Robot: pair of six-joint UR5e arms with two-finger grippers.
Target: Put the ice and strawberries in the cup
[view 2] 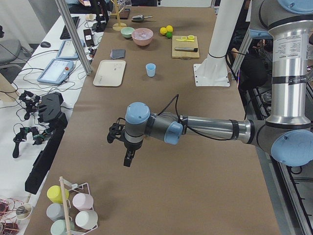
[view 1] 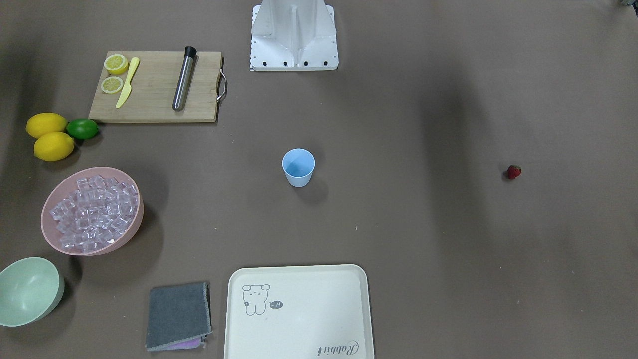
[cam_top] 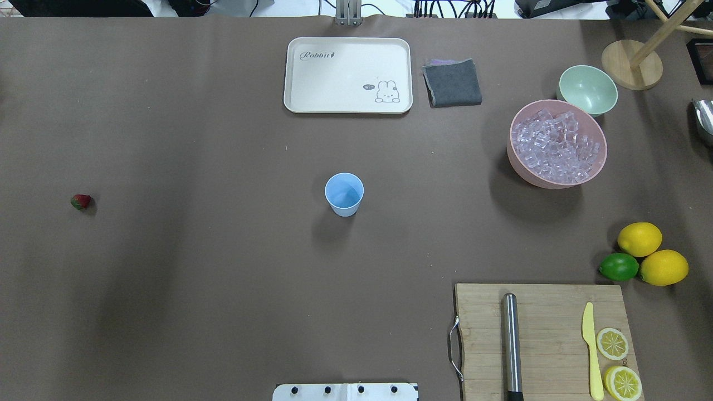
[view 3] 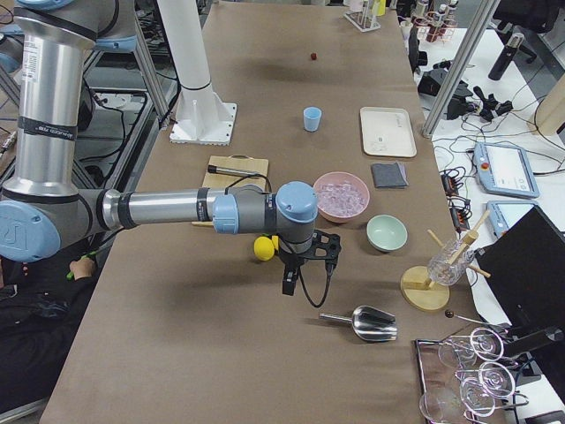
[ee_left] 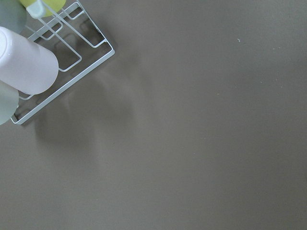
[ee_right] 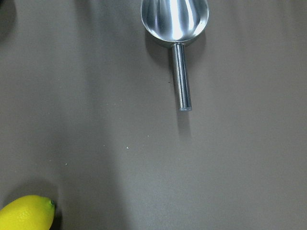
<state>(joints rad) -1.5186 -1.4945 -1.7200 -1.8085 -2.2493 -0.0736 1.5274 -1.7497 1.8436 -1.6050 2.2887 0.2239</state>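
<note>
2 grippers hang above the table point(view 2: 195, 171) at opposite ends, left gripper point(view 2: 127, 155) and right gripper point(view 3: 289, 281); both pincers are open. Overhead, the cup point(cam_top: 344, 194) stands upright in the middle. The strawberry point(cam_top: 81, 201) lies well off at its 9 o'clock, and the ice point(cam_top: 557, 147) is heaped in the pink bowl point(cam_top: 521, 167) at 2 o'clock.

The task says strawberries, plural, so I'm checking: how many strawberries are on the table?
1. The strawberry lies alone on the table, far to the robot's left of the cup. No other shows in any view.
</note>
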